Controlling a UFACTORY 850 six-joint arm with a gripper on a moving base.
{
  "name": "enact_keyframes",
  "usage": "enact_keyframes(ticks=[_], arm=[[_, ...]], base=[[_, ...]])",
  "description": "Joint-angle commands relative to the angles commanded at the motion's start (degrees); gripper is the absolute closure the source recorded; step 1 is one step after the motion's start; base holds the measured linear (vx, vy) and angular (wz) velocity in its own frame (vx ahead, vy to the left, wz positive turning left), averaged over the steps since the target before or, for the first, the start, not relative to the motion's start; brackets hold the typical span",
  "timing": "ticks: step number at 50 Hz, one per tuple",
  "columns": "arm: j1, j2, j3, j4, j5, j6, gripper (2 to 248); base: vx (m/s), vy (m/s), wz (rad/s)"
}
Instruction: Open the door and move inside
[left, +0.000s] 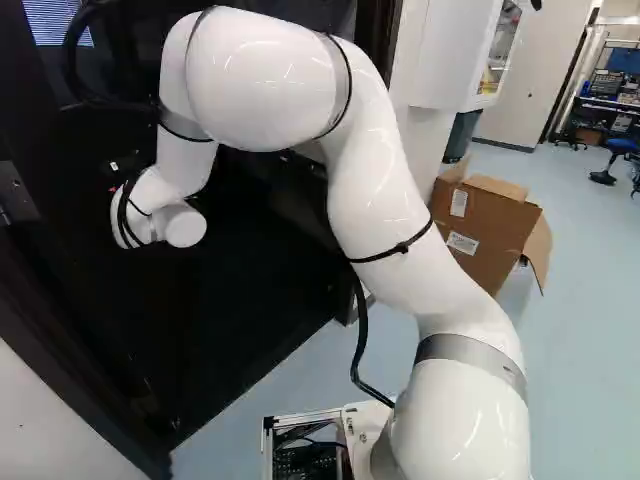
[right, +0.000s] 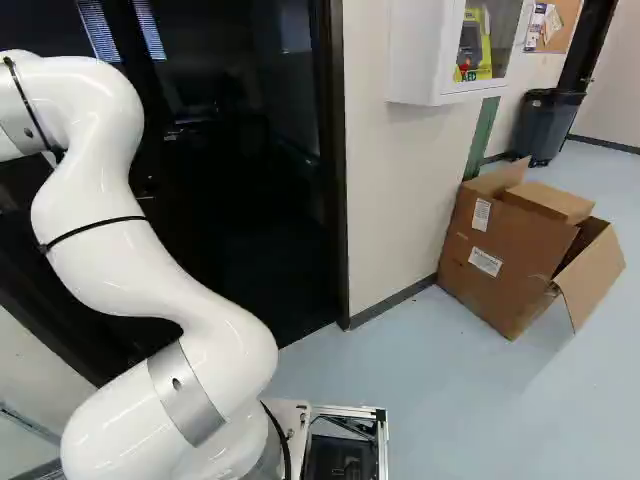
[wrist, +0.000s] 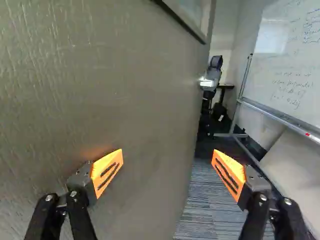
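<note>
My black, orange-padded tool (wrist: 168, 152) is spread and empty beside the flat grey-brown door (wrist: 145, 100), seemingly ajar, so I'd press gently and creep in, keeping the white arm (right: 110, 230) off the dark frame (right: 334, 170).

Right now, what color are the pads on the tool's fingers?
The pads are bright orange with dark slots, best seen in the wrist view.

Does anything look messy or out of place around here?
Yes, the cardboard box on the floor near the white wall cabinet: its flaps splay open, so it looks dumped there rather than stored. I see no spill.
</note>
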Motion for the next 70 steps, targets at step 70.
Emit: enact_keyframes(ticks=[70], arm=[[-8.10, 9.83, 13.08, 10.75, 0.69, 0.00, 3]], base=[[0.000, 0.000, 0.000]])
